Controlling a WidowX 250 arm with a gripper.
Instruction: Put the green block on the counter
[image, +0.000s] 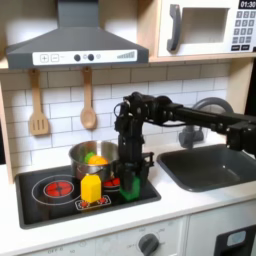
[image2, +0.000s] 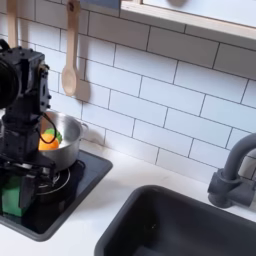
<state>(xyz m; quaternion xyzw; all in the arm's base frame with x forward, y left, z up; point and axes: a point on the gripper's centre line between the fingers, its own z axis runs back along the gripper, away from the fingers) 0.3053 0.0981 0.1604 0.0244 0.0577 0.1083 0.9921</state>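
Observation:
The green block (image: 131, 187) sits low on the black stovetop (image: 40, 205), near its front right corner in the first exterior view. My gripper (image: 131, 180) points straight down over it, with a finger tight against each side, shut on the block. In the second exterior view the green block (image2: 11, 196) shows at the left edge between the black fingers of the gripper (image2: 16, 188). The white counter (image: 190, 205) runs in front of and to the right of the stovetop, and appears as the white counter (image2: 125, 180) between stove and sink in the second exterior view.
A metal pot (image: 92, 157) holding orange and green items stands just behind the gripper. A yellow block (image: 91, 188) stands on the stove beside it. The dark sink (image: 212, 165) and grey faucet (image2: 232, 172) lie to the right.

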